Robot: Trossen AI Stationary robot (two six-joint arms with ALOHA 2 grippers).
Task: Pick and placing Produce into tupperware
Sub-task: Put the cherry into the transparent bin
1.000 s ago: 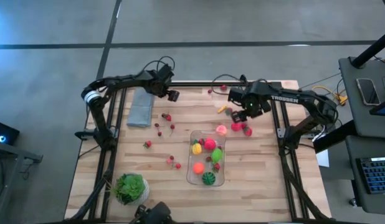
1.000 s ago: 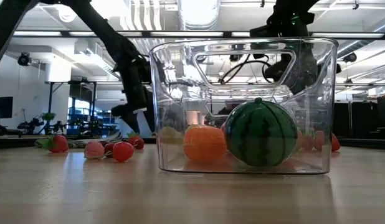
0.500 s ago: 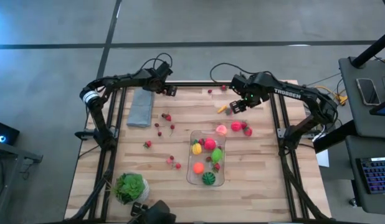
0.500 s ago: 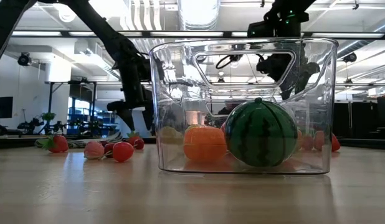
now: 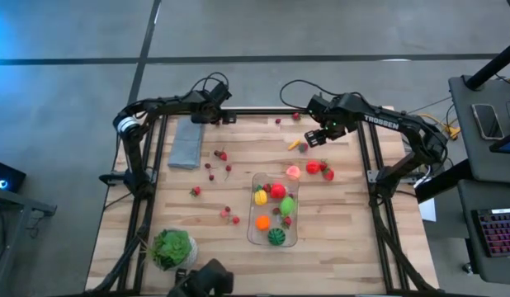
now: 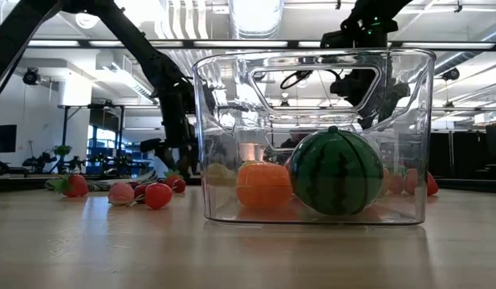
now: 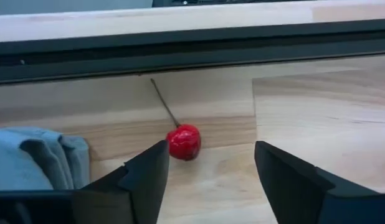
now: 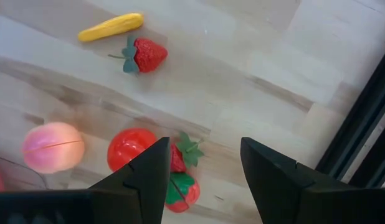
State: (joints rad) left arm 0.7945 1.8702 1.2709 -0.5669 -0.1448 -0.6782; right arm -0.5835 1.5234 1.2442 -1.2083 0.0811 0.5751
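Observation:
The clear tupperware [image 5: 251, 224] stands at the table's middle and holds several produce pieces, among them a striped green ball [image 6: 336, 172] and an orange piece [image 6: 262, 185]. My left gripper [image 7: 208, 158] is open near the far edge, pointing steeply down. A red cherry [image 7: 183, 142] with a thin stem lies on the wood just ahead of its fingers. My right gripper [image 8: 202, 155] hangs open and pointing down above a red tomato [image 8: 130, 149], two strawberries [image 8: 179, 174] and a peach [image 8: 53, 146], with nothing between its fingers.
A folded grey-blue cloth [image 5: 186, 142] lies beside my left gripper. Small red berries [image 5: 214, 165] are scattered left of the tupperware. A yellow piece [image 8: 111, 27] and a strawberry [image 8: 149, 55] lie beyond my right gripper. A potted plant [image 5: 172, 247] stands at the near left.
My right gripper has gone from over the red pieces toward the table's far edge and has risen a little. My left gripper has drifted slightly toward the far edge and rolled about its own axis.

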